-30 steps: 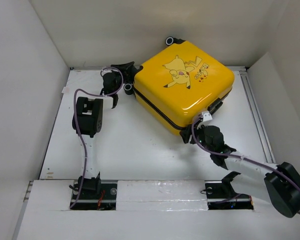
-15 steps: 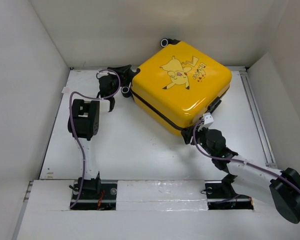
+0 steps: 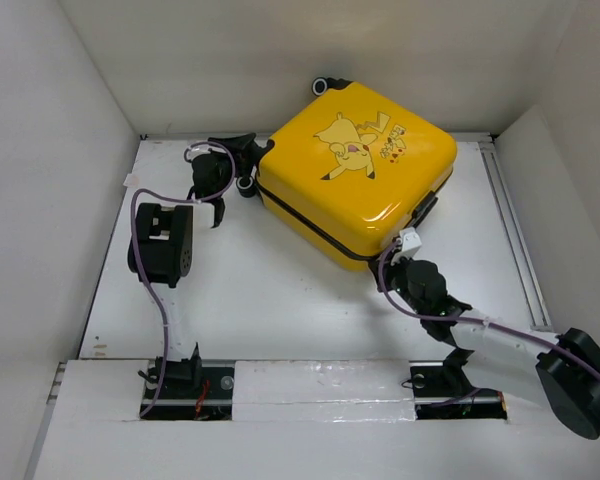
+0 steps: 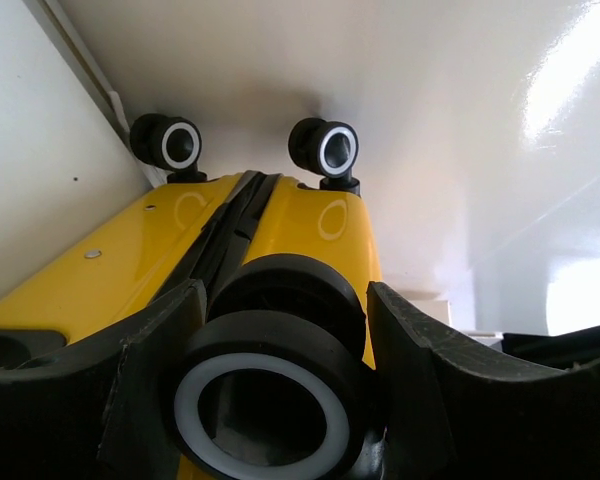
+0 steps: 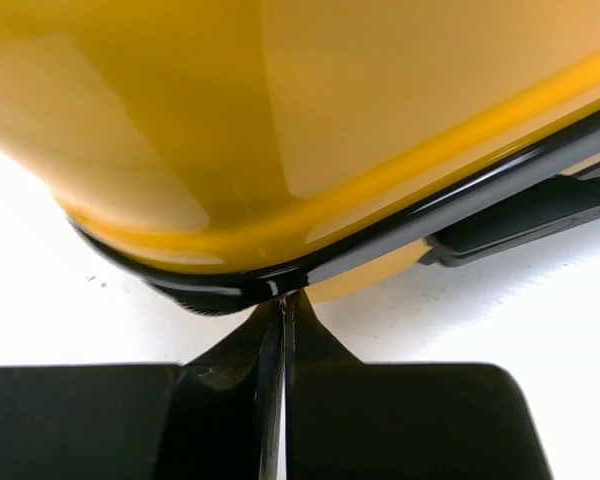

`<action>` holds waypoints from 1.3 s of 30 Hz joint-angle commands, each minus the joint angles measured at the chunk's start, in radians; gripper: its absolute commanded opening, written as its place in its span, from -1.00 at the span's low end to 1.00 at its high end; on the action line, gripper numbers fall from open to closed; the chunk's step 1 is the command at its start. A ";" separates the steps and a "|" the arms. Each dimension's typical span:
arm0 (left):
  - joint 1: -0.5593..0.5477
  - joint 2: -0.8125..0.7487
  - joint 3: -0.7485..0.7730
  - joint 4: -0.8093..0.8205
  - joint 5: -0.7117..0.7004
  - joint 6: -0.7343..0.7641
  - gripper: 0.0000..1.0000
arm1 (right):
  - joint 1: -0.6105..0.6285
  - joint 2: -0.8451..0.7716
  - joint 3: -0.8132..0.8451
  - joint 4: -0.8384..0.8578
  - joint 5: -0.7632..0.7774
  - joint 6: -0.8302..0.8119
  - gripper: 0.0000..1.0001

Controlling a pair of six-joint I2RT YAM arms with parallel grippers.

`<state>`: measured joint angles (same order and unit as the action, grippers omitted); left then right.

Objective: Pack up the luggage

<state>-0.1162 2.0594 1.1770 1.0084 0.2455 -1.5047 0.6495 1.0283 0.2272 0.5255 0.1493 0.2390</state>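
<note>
1. From up top we see the luggage (image 3: 355, 175) lying closed, lid up, at the table's (image 3: 260, 290) far edge, a bit right of middle.
2. Left wrist: our left gripper (image 4: 285, 300) is grasping one black wheel (image 4: 265, 400).
3. Right wrist: our right gripper (image 5: 283, 305) is clenched, tips touching the black trim (image 5: 400, 235).

One suitcase (image 3: 355, 180), one left gripper (image 4: 280, 350), one right gripper (image 5: 283, 316).
</note>
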 commanded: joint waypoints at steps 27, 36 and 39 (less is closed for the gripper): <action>-0.042 -0.798 -0.754 0.128 -0.133 0.328 -1.00 | 0.145 0.004 0.477 -0.387 -0.049 0.056 -1.00; -0.083 -0.976 -0.761 -0.143 -0.283 0.460 -1.00 | 0.099 -0.195 0.333 -0.408 -0.226 0.063 -1.00; -0.112 -0.998 -0.824 -0.163 -0.319 0.512 -1.00 | 0.148 -0.168 0.268 -0.327 -0.223 0.063 -0.55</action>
<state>-0.2039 1.0935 0.3813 0.9119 -0.0071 -1.0863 0.7681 0.8234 0.5465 0.1200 -0.0235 0.3000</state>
